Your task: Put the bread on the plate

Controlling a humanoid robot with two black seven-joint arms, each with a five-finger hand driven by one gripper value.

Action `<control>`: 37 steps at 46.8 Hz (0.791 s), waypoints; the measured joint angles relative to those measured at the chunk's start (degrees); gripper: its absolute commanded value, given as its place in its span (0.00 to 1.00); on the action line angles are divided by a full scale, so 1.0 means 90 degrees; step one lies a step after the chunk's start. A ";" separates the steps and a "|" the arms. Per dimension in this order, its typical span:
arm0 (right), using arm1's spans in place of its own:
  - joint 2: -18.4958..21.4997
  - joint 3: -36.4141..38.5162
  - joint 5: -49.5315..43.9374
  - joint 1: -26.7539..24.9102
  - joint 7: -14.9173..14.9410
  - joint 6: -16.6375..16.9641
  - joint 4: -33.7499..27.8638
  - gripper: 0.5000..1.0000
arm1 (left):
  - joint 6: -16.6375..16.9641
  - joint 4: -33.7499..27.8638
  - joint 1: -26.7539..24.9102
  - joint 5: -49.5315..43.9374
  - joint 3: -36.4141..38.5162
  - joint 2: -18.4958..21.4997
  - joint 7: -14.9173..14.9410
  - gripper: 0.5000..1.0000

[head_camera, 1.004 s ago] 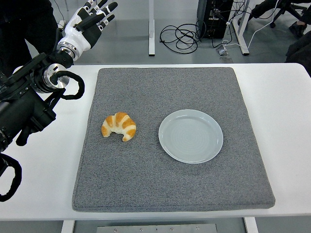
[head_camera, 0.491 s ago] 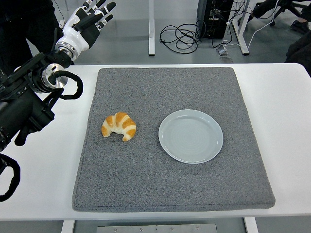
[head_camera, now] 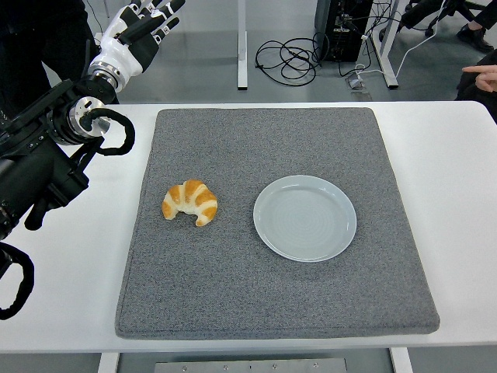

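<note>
A golden croissant [head_camera: 190, 202] lies on the left half of the grey mat [head_camera: 272, 311]. To its right, apart from it, sits an empty pale blue plate [head_camera: 305, 217]. My left hand [head_camera: 140, 29] is raised beyond the table's far left corner, well above and behind the croissant, with its white and black fingers extended and holding nothing. The black left arm [head_camera: 46, 155] runs down the left edge. No right arm shows.
The white table [head_camera: 458, 194] surrounds the mat on all sides. Cables and desk legs lie on the floor beyond the far edge. A person's hand [head_camera: 481, 78] shows at the right edge, past the table.
My left hand has drifted slightly up and away toward the picture's top. A person's hand has come into view at the right edge. Croissant and plate have not moved.
</note>
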 measured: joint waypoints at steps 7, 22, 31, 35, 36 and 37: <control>0.0000 0.0000 -0.0002 0.0000 0.0000 0.0000 0.0001 1.00 | 0.0033 -0.0382 0.0013 0.0083 0.0158 0.0048 -0.0011 0.95; 0.0000 0.0000 -0.0001 0.0000 0.0000 0.0000 0.0000 1.00 | 0.0520 -0.1801 -0.0248 0.0275 0.1735 0.1031 -0.0010 0.95; 0.0000 0.0000 -0.0002 0.0000 0.0000 0.0000 0.0001 1.00 | 0.0573 -0.2476 -0.0506 0.0650 0.2241 0.1640 0.0033 0.95; 0.0000 0.0000 -0.0001 -0.0001 0.0000 0.0000 0.0001 1.00 | 0.0611 -0.2802 -0.0603 0.0871 0.2435 0.1927 0.0039 0.95; 0.0000 0.0000 -0.0001 0.0001 0.0000 0.0000 0.0001 1.00 | 0.0621 -0.2887 -0.0622 0.0961 0.2489 0.1998 0.0038 0.95; 0.0000 0.0000 -0.0001 0.0001 0.0000 0.0000 0.0002 1.00 | 0.0630 -0.2973 -0.0637 0.1076 0.2543 0.2074 0.0037 0.95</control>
